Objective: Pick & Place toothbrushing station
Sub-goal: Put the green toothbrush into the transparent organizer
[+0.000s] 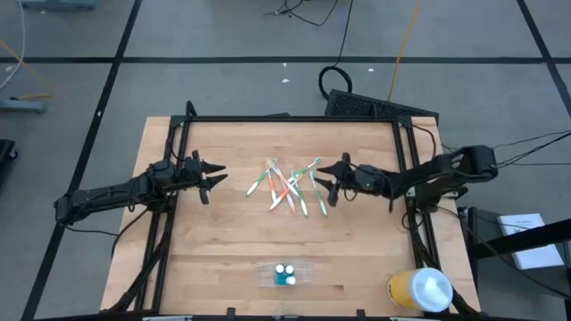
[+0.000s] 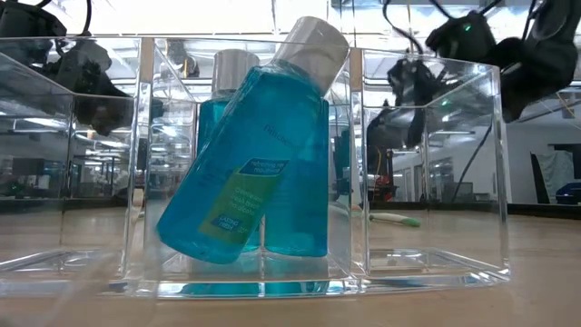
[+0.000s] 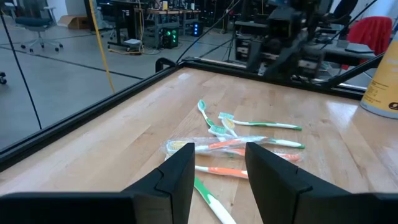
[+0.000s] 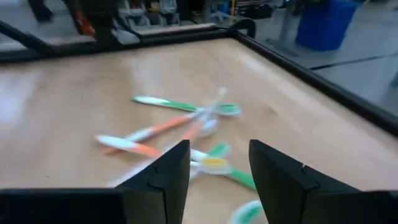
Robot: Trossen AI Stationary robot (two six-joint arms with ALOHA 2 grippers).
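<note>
Your toothbrushing station [image 1: 285,275] sits at the table's 6 o'clock edge, well apart from both arms, with its long axis running 9 to 3. The left gripper [image 1: 212,175] hovers at about 9 o'clock of the toothbrush pile [image 1: 288,185] and the right gripper [image 1: 326,177] at about 3 o'clock of it; both have their fingers spread and hold nothing. From either tool the station lies toward 6 o'clock, roughly midway between them, so neither arm looks clearly nearer, though the overhead view is faint on the clear plastic. In the low view you see the station split into compartments: the middle one holds three blue bottles [image 2: 259,159], two upright and one leaning against them; the side compartments look empty. The yellow cup [image 1: 419,290] stands at about 4 o'clock.
</note>
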